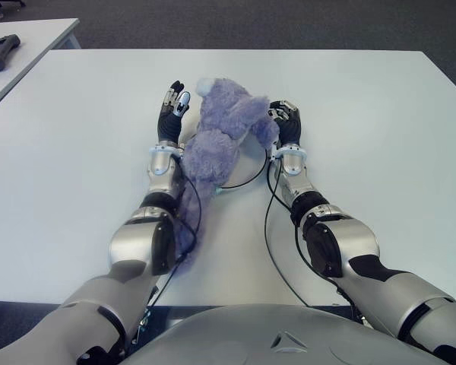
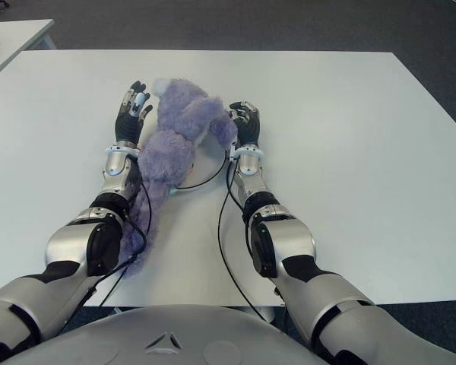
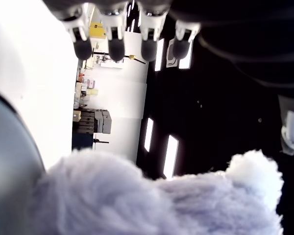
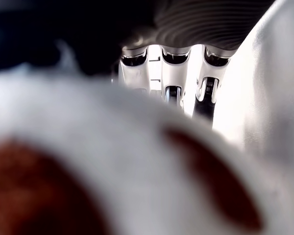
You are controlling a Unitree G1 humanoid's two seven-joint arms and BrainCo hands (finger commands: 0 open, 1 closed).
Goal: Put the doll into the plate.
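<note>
Grey rounded torso shell [image 1: 273,338] fills the bottom edge of the eye views, both silver-and-black arms reaching up the frame from it over the white rectangular table [image 1: 380,152].

Fluffy lavender plush doll [image 1: 216,141] lies at frame centre between the two forearms, its long body trailing down along the left forearm toward lower left. Under its middle a thin dark curved rim shows: white round plate [image 2: 210,163], mostly covered by the plush. Doll's upper part lies over the plate.

Left hand [image 1: 171,110] just left of the doll's upper end; fingers [image 3: 116,49] straight and spread, holding nothing, plush beside the palm.

Right hand [image 1: 285,122] just right of the doll, against its purple fur; fingers look bent, but whether they grip the fur cannot be told.

Black cables [image 1: 270,228] loop along the table between the arms.

Upper left corner: second white table [image 1: 38,38] with a dark handheld device [image 1: 0,52] on it.
</note>
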